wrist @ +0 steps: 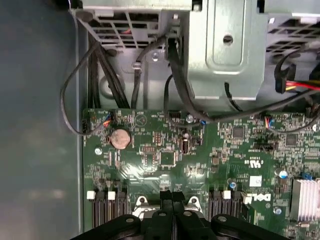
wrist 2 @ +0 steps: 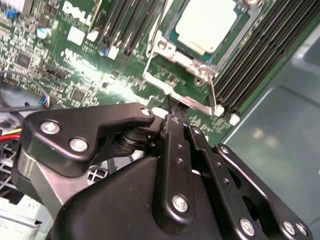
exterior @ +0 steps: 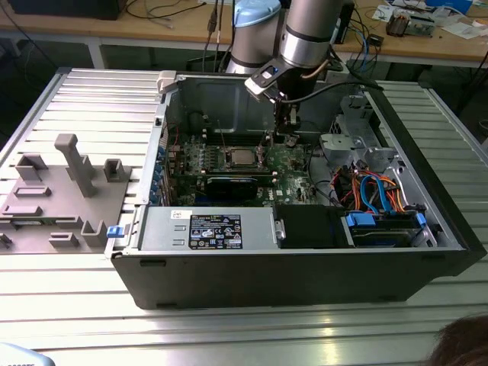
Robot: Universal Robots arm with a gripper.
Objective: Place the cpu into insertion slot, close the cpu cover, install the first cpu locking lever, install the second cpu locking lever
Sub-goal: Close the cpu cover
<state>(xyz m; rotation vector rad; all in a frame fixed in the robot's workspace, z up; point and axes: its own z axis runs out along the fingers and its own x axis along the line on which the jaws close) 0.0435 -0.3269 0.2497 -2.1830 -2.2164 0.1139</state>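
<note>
cpu sits in the insertion slot, silver top up, lying flat. cpu cover is down around it, chip showing through the window. a thin metal lever rod runs along the slot's edge on the gripper's side.

gripper has its tip right at that edge of the slot, by the rod. black fingers are clenched together with just a seam between them. can't tell if they touch the rod or pinch anything.

long black memory slots flank the slot on two opposite sides. white latches sit at the slot ends nearest the gripper. in the first wrist view the green board runs away from the slot past the fingertips. on it, further from the slot, is a coin cell. beyond the board's far edge are a metal drive cage and loose black cables.

in the exterior view the slot is in the middle of the board inside the open computer case. the arm comes down into the case on the exterior view's right of the slot. a black graphics card lies just below the slot in that view. the case sits on a slatted metal table. a grey fixture stands well off to the exterior view's left of the slot, outside the case.
</note>
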